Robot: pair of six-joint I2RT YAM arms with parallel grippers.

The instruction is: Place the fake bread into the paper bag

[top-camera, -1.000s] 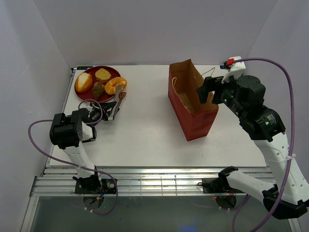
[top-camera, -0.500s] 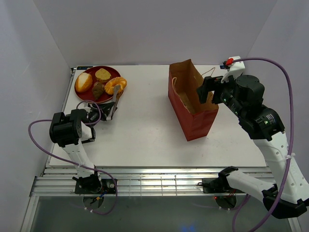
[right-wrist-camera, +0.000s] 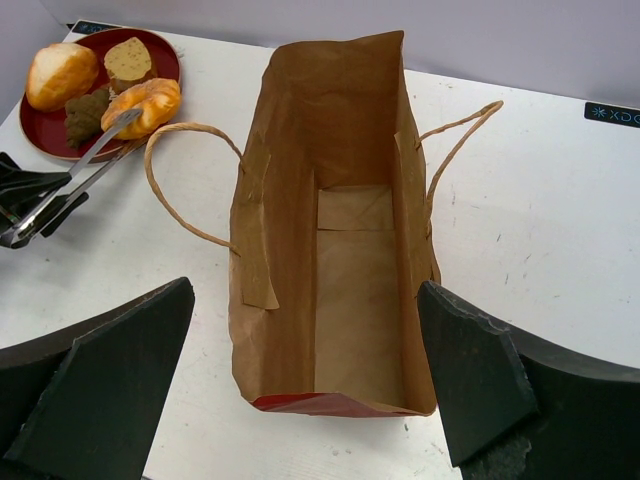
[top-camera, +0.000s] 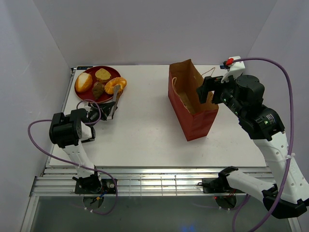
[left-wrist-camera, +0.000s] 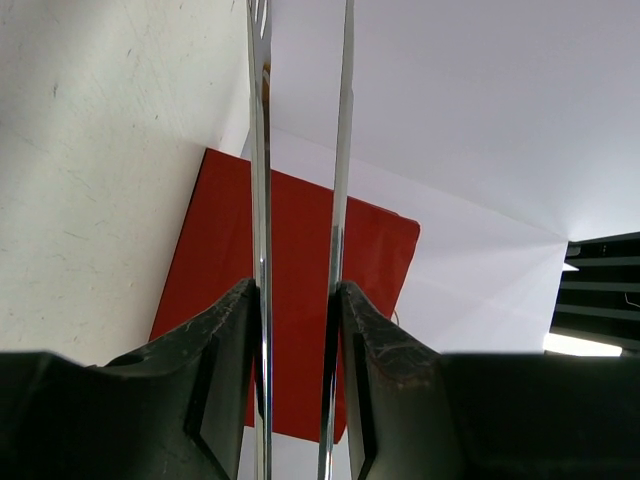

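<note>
Orange and ridged, the bun (top-camera: 116, 85) sits at the near right edge of the round red plate (top-camera: 110, 70). The tips of the metal tongs (top-camera: 115, 100) reach its near side, though I cannot tell whether they pinch it. The left gripper (top-camera: 109, 115) is clamped on the tongs' handles. Beside the bun lie a golden oval roll (top-camera: 83, 82), a yellow-brown piece (top-camera: 102, 74) and a dark brown piece (top-camera: 98, 89). Well apart to the right, the reddish-brown paper bag (top-camera: 193, 108) stands upright, mouth open, lighter brown inside. The right gripper (top-camera: 208, 93) hovers by its rim, fingers spread wide, holding nothing.
</note>
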